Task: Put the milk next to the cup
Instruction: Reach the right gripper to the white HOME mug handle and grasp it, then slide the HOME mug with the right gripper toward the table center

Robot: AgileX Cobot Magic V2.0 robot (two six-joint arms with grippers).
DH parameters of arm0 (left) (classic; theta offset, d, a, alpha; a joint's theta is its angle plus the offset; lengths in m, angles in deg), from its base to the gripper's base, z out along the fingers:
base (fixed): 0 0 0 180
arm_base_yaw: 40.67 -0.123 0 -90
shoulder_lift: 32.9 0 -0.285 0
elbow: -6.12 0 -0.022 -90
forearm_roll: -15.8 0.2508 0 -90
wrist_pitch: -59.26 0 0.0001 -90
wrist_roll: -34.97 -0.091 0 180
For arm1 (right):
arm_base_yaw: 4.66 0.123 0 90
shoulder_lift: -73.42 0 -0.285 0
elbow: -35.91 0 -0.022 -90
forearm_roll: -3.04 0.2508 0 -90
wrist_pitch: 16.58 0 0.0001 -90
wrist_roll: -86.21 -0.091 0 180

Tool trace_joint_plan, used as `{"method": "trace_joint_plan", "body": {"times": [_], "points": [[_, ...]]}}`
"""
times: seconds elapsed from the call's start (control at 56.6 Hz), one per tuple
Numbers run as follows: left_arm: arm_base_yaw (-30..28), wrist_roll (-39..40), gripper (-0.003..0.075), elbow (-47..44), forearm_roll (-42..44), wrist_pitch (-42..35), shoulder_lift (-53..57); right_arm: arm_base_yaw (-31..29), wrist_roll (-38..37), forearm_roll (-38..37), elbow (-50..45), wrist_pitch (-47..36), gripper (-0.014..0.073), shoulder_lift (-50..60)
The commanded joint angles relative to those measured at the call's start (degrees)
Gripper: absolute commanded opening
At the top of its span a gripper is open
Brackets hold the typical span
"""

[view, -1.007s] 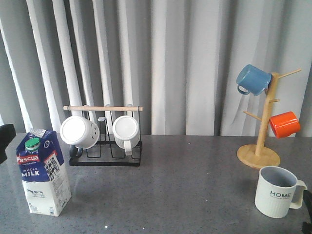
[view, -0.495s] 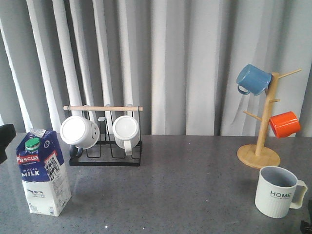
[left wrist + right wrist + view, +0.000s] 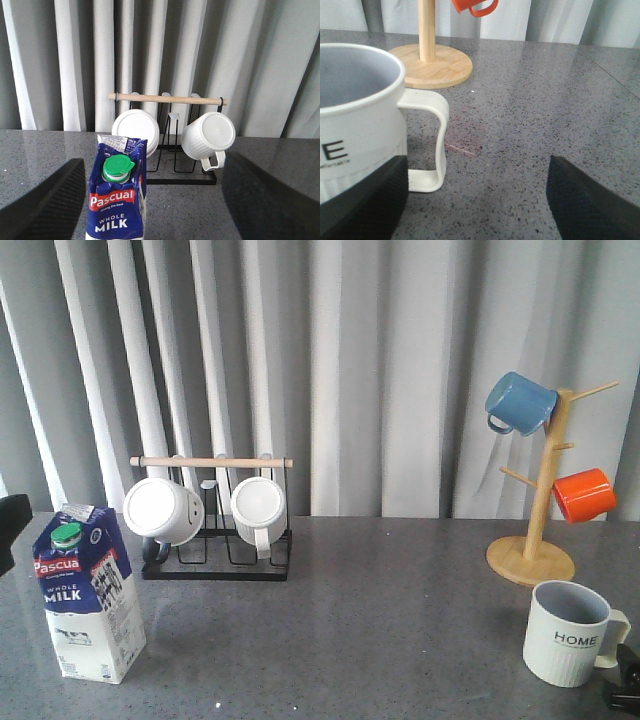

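Nothing carried across so far: the milk (image 3: 88,592) stands upright near the front left corner of the desk (image 3: 380,610), green cap on top, and the cup (image 3: 567,632) with "HOME" on it sits far off at the front right, its handle pointing right. They are well apart, with the whole width of the desk between them, so the placing itself has not started. From the left wrist view, the left gripper (image 3: 150,210) is spread wide, its two dark fingers on either side of the carton and clear of it, holding nothing; I judge it is parked some way back, not yet closed on the carton. Over on the other side, the right gripper (image 3: 475,205) is also wide open and empty, low over the desk just beside the cup's handle, one finger near the handle but I cannot tell if it touches. Behind the milk stands a black wire rack (image 3: 215,558) with a wooden bar and two white mugs (image 3: 163,511) on their sides; behind the cup is a wooden mug tree (image 3: 532,560) carrying a blue mug (image 3: 520,403) and an orange mug (image 3: 584,494). Everything is left: grasp, lift, cross the desk, set down by the cup.
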Motion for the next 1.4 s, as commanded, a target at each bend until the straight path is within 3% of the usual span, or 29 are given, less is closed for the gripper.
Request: {"method": "trace_joint_plan", "body": {"times": [0.0, 0.424, 0.601, 0.689, 0.813, 0.901, 1.096, 1.22, 1.379], "points": [[0.43, 0.25, 0.0533, 1.95, -0.46, -4.36, 0.49, -0.37, 0.54, -0.47, 2.23, -5.55, 0.0548, 0.51], [0.43, 0.25, 0.0533, 1.95, -0.46, -4.36, 0.49, -0.37, -1.08, -0.62, 9.25, -6.2, 0.0471, -7.15], [0.43, 0.25, 0.0533, 1.95, -0.46, -4.36, 0.49, -0.37, -3.48, -4.22, 13.62, -4.4, 0.0413, -10.37], [0.43, 0.25, 0.0533, 1.95, -0.46, -4.36, 0.49, -0.21, -5.93, -5.63, 15.1, -2.2, 0.0304, -11.45], [0.43, 0.25, 0.0533, 1.95, -0.46, -4.36, 0.49, -0.03, -10.94, -8.1, 15.15, -0.97, 0.0005, -11.14], [0.43, 0.25, 0.0533, 1.95, -0.46, -4.36, 0.49, 0.91, -14.11, -10.22, 15.15, -0.26, -0.0013, -9.71], [0.43, 0.25, 0.0533, 1.95, -0.46, -4.36, 0.49, 8.37, -14.54, -8.51, 15.15, 3.5, -0.0006, -3.5], [0.43, 0.25, 0.0533, 1.95, -0.46, -4.36, 0.49, 16.16, -12.76, -1.04, 15.4, 5.65, -0.0006, -0.79], [0.43, 0.25, 0.0533, 1.95, -0.46, -4.36, 0.49, 27.08, -3.48, 13.5, 18.73, 9.8, -0.0006, -1.72]]}}
